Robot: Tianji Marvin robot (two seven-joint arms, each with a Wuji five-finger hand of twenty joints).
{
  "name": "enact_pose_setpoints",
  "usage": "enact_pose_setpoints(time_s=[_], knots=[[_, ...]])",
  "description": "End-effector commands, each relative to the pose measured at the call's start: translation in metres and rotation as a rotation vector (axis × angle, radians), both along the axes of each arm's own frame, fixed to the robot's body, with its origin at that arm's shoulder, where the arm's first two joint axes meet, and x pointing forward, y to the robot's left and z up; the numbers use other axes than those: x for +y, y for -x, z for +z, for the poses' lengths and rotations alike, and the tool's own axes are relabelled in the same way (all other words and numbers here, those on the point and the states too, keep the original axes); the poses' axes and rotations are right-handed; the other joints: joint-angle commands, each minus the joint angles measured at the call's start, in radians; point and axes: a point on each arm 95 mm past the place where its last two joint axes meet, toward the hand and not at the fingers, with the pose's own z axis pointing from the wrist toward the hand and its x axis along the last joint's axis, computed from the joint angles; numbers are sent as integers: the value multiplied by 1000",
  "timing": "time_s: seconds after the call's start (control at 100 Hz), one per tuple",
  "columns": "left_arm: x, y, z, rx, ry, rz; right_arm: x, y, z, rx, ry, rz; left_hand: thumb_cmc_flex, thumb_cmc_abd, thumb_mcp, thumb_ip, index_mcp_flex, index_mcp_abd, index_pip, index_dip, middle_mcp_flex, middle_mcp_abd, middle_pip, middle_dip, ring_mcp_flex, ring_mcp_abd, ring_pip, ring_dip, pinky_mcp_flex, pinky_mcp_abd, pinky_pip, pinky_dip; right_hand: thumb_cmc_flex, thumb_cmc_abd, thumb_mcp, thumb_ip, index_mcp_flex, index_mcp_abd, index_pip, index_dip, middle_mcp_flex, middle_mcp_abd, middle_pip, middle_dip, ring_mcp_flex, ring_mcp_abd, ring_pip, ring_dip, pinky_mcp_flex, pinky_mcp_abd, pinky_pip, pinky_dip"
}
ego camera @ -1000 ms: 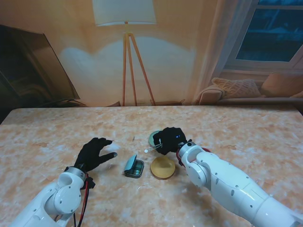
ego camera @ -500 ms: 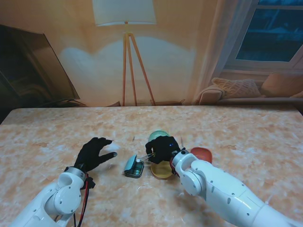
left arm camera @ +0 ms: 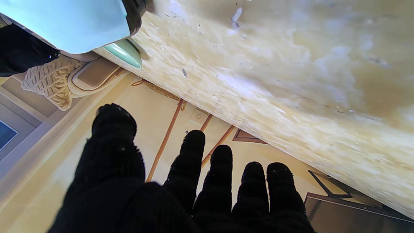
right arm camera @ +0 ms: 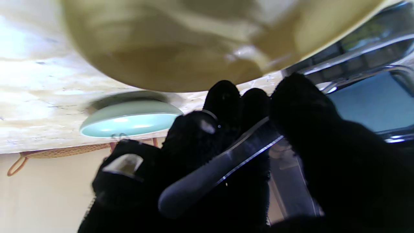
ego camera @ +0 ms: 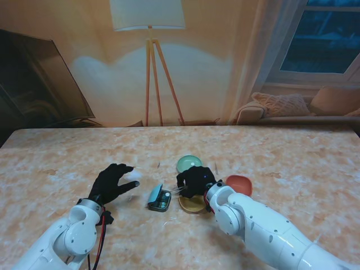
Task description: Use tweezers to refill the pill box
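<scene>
A small pill box with a light blue lid raised lies open on the marble table, between my two hands. My right hand, in a black glove, is shut on metal tweezers; their tips reach toward the box's right edge. The right hand hovers over the yellow dish. In the right wrist view the pill box shows just past the fingers. My left hand hovers open above the table left of the box, fingers spread. The blue lid fills a corner of the left wrist view.
A green dish sits just beyond my right hand, and a red dish lies to its right. The green dish and yellow dish both appear in the right wrist view. A floor lamp and sofa stand beyond the table's far edge.
My right hand has moved nearer to me and left with the tweezers, from over the green dish to over the yellow dish, uncovering the green and red dishes. The left hand stayed still.
</scene>
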Motion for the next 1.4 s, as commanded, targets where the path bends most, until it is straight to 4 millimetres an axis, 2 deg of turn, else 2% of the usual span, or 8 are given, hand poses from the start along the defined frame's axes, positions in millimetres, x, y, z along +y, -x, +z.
enact_pose_setpoints(time_s=[0.0,0.22,0.54,0.87,1.39], knots=[[-2,2,-2,14,5,-4,5,0,-2,15,-2,-1,-14,32,-17,24,20,-7,0,-14,13,-23,4,9,-1,-24,13,-8,-1,-37,3,-1,45,44,32,22,39,-95,64,20,5,118,4,8,-14,-124,25,-1,8,-113,32,-7],[-2,3,-3,18,8,3,6,-1,-2,19,-9,-6,-3,39,-15,24,24,-8,3,-14,17,-23,7,10,1,-26,16,-7,-2,-39,8,2,37,22,29,22,12,-89,49,15,-13,107,-20,0,-37,-115,12,-3,-20,-103,17,-9],[-2,3,-3,9,17,14,5,-3,-2,43,3,-5,18,47,-15,24,36,-11,11,-14,26,-26,16,15,7,-27,26,-5,1,-42,20,8,5,-2,33,12,-34,-68,25,21,-56,112,-51,8,-82,-96,-8,-2,-69,-78,-13,-8],[-2,3,-3,10,15,17,6,-7,3,22,0,-14,20,44,-20,23,38,-9,15,-16,27,-28,17,17,6,-27,29,-6,-1,-42,25,10,10,0,35,11,-24,-66,25,26,-49,108,-51,17,-80,-99,-3,3,-68,-82,-11,-1],[1,1,-1,4,7,12,-23,-32,25,-42,82,-87,16,38,-20,23,35,-9,14,-19,24,-29,15,16,4,-29,27,-8,-3,-42,21,7,12,7,30,12,-27,-72,25,25,-50,106,-54,19,-79,-104,-5,6,-69,-87,-16,3]])
